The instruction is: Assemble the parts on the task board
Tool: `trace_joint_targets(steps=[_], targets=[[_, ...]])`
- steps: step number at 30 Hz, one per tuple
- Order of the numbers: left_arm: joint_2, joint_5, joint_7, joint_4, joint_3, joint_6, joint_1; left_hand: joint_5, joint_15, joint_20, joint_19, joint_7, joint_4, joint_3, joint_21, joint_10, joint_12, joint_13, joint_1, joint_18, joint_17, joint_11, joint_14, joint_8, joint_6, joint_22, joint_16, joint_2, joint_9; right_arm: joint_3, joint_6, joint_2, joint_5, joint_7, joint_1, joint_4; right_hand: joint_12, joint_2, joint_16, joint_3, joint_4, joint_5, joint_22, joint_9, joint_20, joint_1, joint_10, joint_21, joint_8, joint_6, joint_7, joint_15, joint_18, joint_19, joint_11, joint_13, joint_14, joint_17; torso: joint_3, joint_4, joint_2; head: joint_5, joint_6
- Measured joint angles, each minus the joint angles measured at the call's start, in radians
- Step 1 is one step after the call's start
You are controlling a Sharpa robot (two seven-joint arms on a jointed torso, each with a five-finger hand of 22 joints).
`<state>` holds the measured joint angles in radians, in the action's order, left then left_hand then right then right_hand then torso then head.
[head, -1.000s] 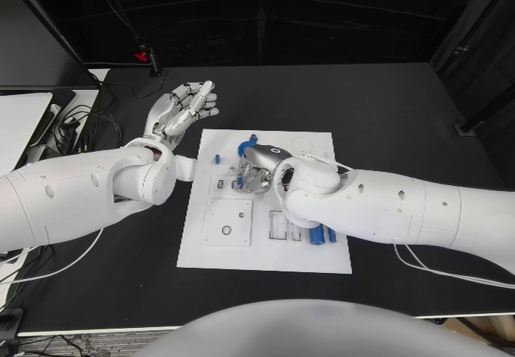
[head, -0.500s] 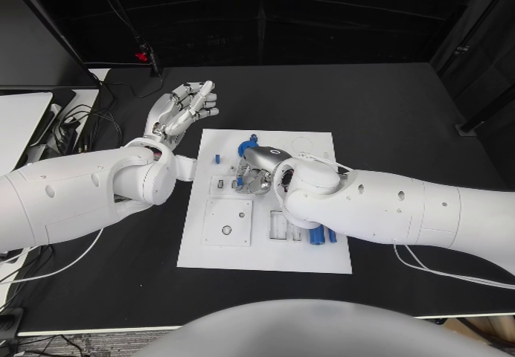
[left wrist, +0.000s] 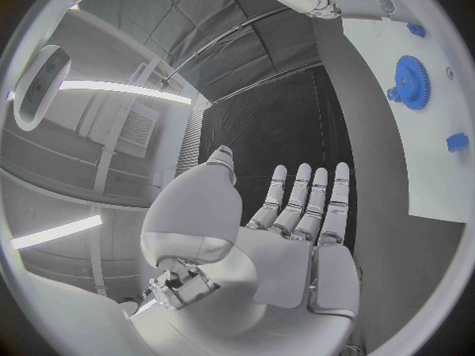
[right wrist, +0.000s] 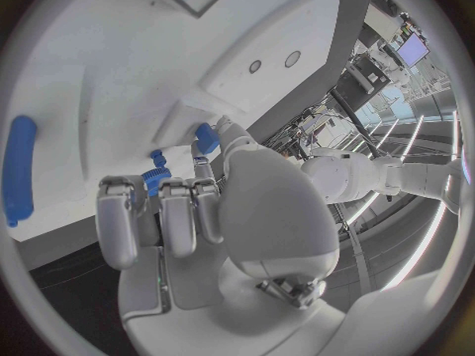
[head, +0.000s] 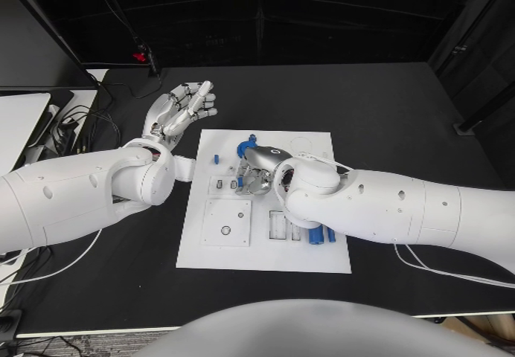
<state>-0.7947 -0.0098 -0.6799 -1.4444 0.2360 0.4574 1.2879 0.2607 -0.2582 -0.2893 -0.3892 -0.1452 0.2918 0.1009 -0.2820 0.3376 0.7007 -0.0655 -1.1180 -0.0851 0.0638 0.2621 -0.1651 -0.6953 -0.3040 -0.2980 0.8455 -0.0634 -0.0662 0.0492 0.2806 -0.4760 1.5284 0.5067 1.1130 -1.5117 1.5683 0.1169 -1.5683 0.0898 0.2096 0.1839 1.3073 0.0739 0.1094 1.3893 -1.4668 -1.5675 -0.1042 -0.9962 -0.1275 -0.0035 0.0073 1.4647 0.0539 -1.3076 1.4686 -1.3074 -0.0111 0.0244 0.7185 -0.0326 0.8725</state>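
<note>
Barely shifted since the earlier frames: left robot hand [head: 182, 104] still raised over the black tabletop [head: 408, 111], right robot hand [head: 255, 175] unmoved. Going left to right: left robot hand held beside the far left corner of the white task board [head: 269, 256], fingers straight and apart, holding nothing, likely parked clear of the work. Right robot hand bent down over the board's middle, fingers curled around a small blue block [right wrist: 153, 179], apparently to seat it. Grip itself hard to confirm; cannot tell whether the block is actually pinched. More blue parts on the board: a large gear [left wrist: 411, 77], a bar [right wrist: 18, 170] near the edge. Forearm hiding much of the board's right side.
</note>
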Motion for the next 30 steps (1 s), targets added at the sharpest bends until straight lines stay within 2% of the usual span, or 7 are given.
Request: trace_joint_targets(steps=[7, 12, 18, 22, 25, 28, 30], targets=[[0.001, 0.0, 0.0, 0.0, 0.0, -0.001, 0.0, 0.0, 0.0, 0.0, 0.0, 0.0, 0.0, 0.005, 0.0, 0.0, 0.0, 0.0, 0.0, 0.0, 0.0, 0.0, 0.0, 0.0, 0.0, 0.0, 0.0, 0.0, 0.0, 0.0, 0.002, 0.0, 0.001, -0.005, 0.0, 0.0, 0.0, 0.034, 0.0, -0.005, 0.037, -0.019, 0.0, -0.007, 0.0, -0.006, 0.0, 0.0, 0.036, 0.078, -0.008, 0.0, 0.0, 0.0, 0.0, 0.0, 0.0, 0.0, -0.0003, 0.0, 0.0, -0.003, 0.0], [0.001, 0.0, 0.0, 0.0, 0.0, -0.001, 0.0, 0.0, 0.0, 0.0, 0.0, 0.0, 0.0, 0.005, 0.0, 0.0, 0.0, 0.0, 0.0, 0.0, 0.0, 0.0, 0.0, 0.0, 0.0, 0.0, 0.0, 0.0, 0.0, 0.0, 0.006, -0.001, 0.001, -0.012, 0.0, 0.001, 0.0, 0.057, 0.0, -0.019, 0.07, -0.037, 0.0, -0.007, 0.0, -0.005, 0.004, 0.0, 0.036, 0.098, -0.013, 0.004, 0.0, 0.0, 0.004, 0.0, -0.004, 0.0, -0.0003, 0.0, 0.0, -0.004, 0.0], [0.0, 0.0, 0.0, 0.0, 0.0, -0.001, 0.0, 0.004, 0.0, 0.0, 0.0, 0.0, 0.0, 0.005, 0.0, 0.0, 0.0, 0.0, 0.0, 0.0, 0.0, 0.0, 0.0, 0.0, 0.0, 0.0, 0.0, 0.0, 0.0, 0.0, 0.037, -0.008, 0.0, -0.033, 0.0, -0.004, 0.0, 0.067, 0.0, -0.024, 0.075, -0.042, 0.0, -0.006, 0.0, -0.005, 0.004, 0.0, 0.036, 0.107, -0.013, 0.004, 0.0, 0.0, 0.004, 0.0, -0.004, 0.0, -0.0002, 0.0001, 0.0, 0.0, 0.0], [-0.001, 0.0, 0.0, 0.0, 0.0, -0.002, 0.0, 0.004, 0.0, 0.0, 0.0, 0.0, 0.0, 0.005, 0.0, 0.0, 0.0, 0.0, 0.0, 0.0, 0.0, 0.0, 0.0, 0.0, 0.0, 0.0, 0.0, 0.0, 0.0, 0.0, 0.097, -0.026, -0.006, -0.066, -0.001, -0.021, 0.0, 0.067, 0.0, -0.027, 0.077, -0.042, 0.0, -0.004, 0.0, -0.005, 0.0, 0.0, 0.036, 0.107, -0.013, 0.004, 0.0, 0.0, 0.007, 0.0, -0.004, 0.0, 0.0005, 0.0007, 0.0, 0.002, 0.0], [-0.003, 0.0, 0.0, -0.001, 0.0, -0.003, 0.0, 0.004, 0.0, 0.0, 0.0, 0.0, 0.0, 0.005, -0.006, 0.0, 0.0, 0.0, 0.0, 0.0, 0.0, 0.0, 0.0, 0.0, 0.0, -0.005, 0.0, 0.0, 0.0, 0.0, 0.174, -0.059, -0.016, -0.113, -0.001, -0.053, 0.0, 0.067, 0.0, -0.027, 0.077, -0.042, 0.0, -0.001, 0.004, -0.005, 0.001, 0.0, 0.028, 0.106, -0.014, 0.007, 0.0, 0.004, 0.008, 0.0, 0.0, 0.0, 0.0013, 0.0011, 0.001, 0.006, 0.0], [-0.007, 0.0, 0.0, -0.001, 0.0, -0.006, 0.0, 0.004, 0.005, 0.001, -0.086, 0.0, 0.0, 0.02, -0.067, 0.004, 0.0, 0.0, -0.007, -0.017, 0.0, -0.004, -0.018, 0.007, 0.0, -0.044, 0.0, -0.007, 0.0, 0.0, 0.262, -0.109, -0.032, -0.176, 0.001, -0.101, 0.0, 0.067, 0.0, -0.024, 0.08, -0.03, 0.0, 0.002, 0.007, -0.005, 0.002, 0.0, 0.016, 0.094, -0.024, 0.013, 0.0, 0.0, 0.016, 0.0, -0.005, 0.0, 0.0016, 0.0008, 0.0, 0.01, 0.0], [-0.008, 0.0, 0.0, -0.001, 0.0, -0.011, 0.0, 0.004, 0.009, 0.002, -0.113, 0.001, 0.0, 0.025, -0.089, 0.004, 0.0, 0.0, -0.011, -0.018, 0.001, -0.004, -0.042, 0.008, 0.011, -0.052, 0.006, -0.011, 0.0, 0.0, 0.323, -0.151, -0.046, -0.227, 0.012, -0.138, 0.0, 0.062, 0.0, -0.024, 0.08, -0.024, 0.0, 0.005, 0.008, -0.009, 0.0, 0.0, 0.009, 0.081, -0.024, 0.016, 0.0, 0.001, 0.018, 0.0, -0.002, 0.0, 0.001, 0.0008, -0.001, 0.008, 0.0]])
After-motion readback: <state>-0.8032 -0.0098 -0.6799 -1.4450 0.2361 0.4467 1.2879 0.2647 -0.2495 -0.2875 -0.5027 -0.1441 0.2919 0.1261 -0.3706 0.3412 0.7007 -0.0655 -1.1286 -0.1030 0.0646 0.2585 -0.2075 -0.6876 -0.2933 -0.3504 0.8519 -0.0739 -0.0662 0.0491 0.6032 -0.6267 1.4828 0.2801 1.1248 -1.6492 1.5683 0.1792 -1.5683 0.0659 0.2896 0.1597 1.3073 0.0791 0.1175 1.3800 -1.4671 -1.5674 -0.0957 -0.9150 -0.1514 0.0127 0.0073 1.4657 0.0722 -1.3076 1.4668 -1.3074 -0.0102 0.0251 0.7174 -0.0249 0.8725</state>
